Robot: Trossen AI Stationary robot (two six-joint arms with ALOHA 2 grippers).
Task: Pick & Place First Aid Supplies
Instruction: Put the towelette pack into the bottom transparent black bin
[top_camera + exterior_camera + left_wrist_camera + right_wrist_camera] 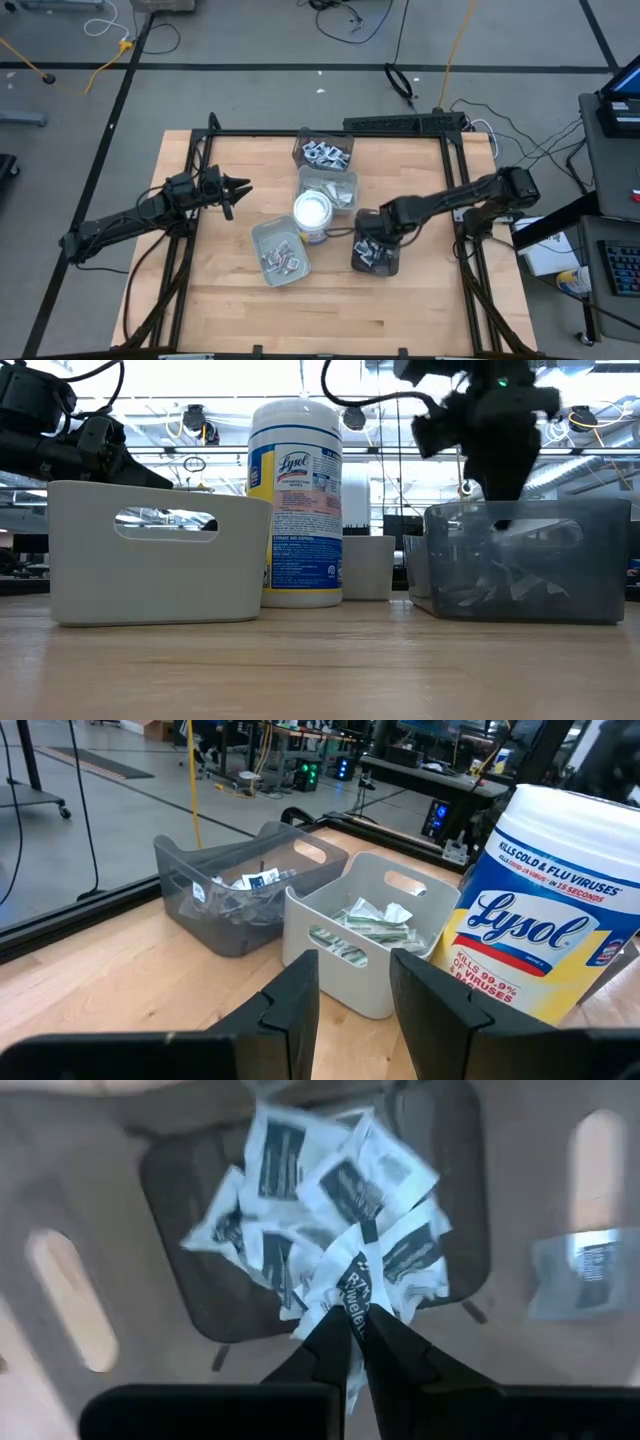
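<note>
Overhead arrangement: four trays are ringing a Lysol wipes tub (312, 213) near the middle of the wooden desk (230, 300). The right hand (352, 1342) is reaching down into the dark translucent tray (376, 255) at about four o'clock from the tub, its fingers pinching one square white packet (352, 1285) by a corner. That packet is hanging just above the heap of like packets (300, 1190) lying on the tray floor, most likely so that a single item is being separated from the pile for carrying to another tray. The left hand (236, 190) is waiting above the desk at about nine o'clock from the tub, its fingers (297, 1003) standing partly apart and holding nothing, well clear of the working arm. Ahead of it, the white tray (372, 935) is holding narrow pale green strips (362, 920), and the grey tray (235, 890) beyond it is holding more packets. The light grey tray (280, 250) at seven o'clock is also holding packets.
</note>
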